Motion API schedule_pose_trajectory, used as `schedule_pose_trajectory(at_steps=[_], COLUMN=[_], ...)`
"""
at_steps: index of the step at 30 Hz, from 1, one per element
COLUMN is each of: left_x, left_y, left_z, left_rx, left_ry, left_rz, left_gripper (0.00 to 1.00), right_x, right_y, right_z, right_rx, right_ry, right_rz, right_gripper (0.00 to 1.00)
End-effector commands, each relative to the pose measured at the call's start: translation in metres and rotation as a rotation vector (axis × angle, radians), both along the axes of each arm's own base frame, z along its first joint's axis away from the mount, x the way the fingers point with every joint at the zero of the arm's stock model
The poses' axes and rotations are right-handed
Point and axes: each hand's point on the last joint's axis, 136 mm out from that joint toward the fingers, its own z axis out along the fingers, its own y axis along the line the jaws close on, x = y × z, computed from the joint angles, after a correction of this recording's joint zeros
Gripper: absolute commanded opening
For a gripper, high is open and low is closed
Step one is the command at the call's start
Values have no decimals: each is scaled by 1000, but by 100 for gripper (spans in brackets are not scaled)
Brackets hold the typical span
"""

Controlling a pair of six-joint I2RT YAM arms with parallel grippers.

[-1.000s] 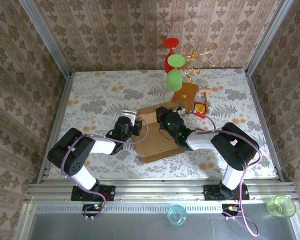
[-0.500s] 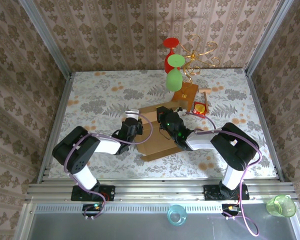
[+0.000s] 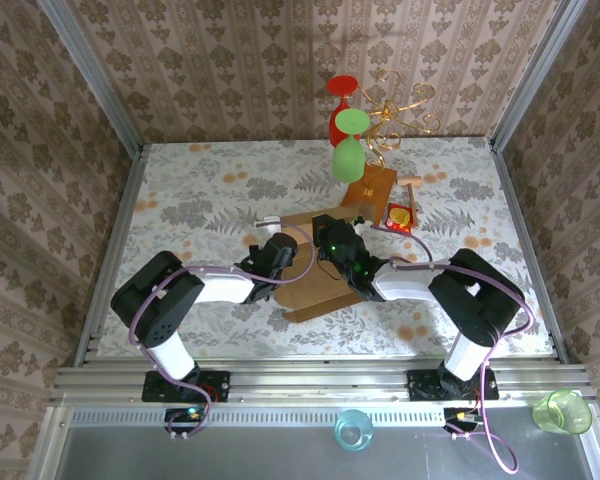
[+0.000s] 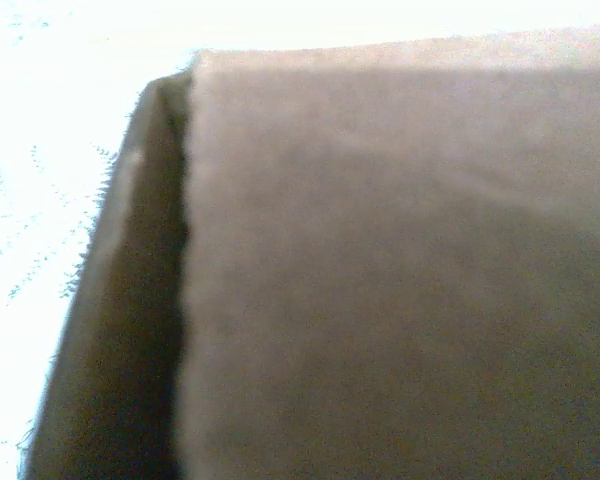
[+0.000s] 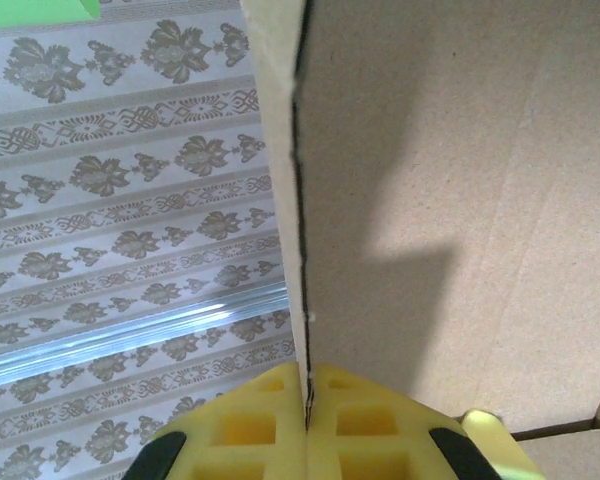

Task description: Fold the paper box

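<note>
Table (image 3: pixel 180 195), laid with a pale floral print, carried the paper box (image 3: pixel 315 292) near its middle, between the two arms and just in front of a darker wooden block (image 3: pixel 372 187). That box was the largest thing on it: a shallow, partly raised shell of plain light-brown cardboard. It looked light and thin, stiff across each panel yet ready to hinge along its scored creases. I judged that it would skid over the print if pushed from one side alone, and would buckle if squeezed in the middle of a panel. The right gripper (image 5: pixel 307 388) was clenched on the rim of an upright wall (image 5: pixel 275 120), its yellow fingers (image 5: pixel 240 435) pressed flat against both faces of the sheet with no gap between them. The left gripper (image 3: pixel 280 255) lay against the box's left side, its wrist camera so close that the board was a brown blur beside one dark fold. Whether those jaws were clamped on the board or merely resting against it could not be told. The matte surface should offer fair friction. The sound places to take hold seemed to be the thin free edges of a wall or flap, close to a crease. One arm could then pin while the other turned the panel, lightly enough not to crush the edge.
</note>
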Motion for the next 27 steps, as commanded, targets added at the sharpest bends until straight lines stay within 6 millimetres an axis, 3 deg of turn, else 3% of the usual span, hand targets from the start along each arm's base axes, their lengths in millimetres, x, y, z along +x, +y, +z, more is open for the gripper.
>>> schedule_pose_trajectory(at_steps=[1,2,7,11,15,19,23,27], left_x=[-10,-10,-12,-13,-14,-19,-29,-38], left_y=[63,62,62,63,60,55,46,35], left_z=[-30,-29,-24,-18,-13,-3,8,19], left_rx=[255,261,290,305,313,295,275,248], left_ry=[74,66,31,13,-12,-67,-109,-129], left_rz=[159,147,90,61,6,-83,-209,-336], left_gripper=[0,0,0,0,0,0,0,0], right_x=[-19,-19,-22,-33,-45,-50,-50,-46], right_y=[0,-1,-15,-37,-73,-105,-121,-120], right_z=[-28,-26,-9,18,52,66,76,94], right_rx=[-77,-82,-165,-262,-393,-481,-568,-639], right_ry=[109,107,93,45,-20,-59,-86,-128], right_rz=[33,38,70,57,7,-31,-37,-9], right_gripper=[0,0,35,51,55,55,56,56])
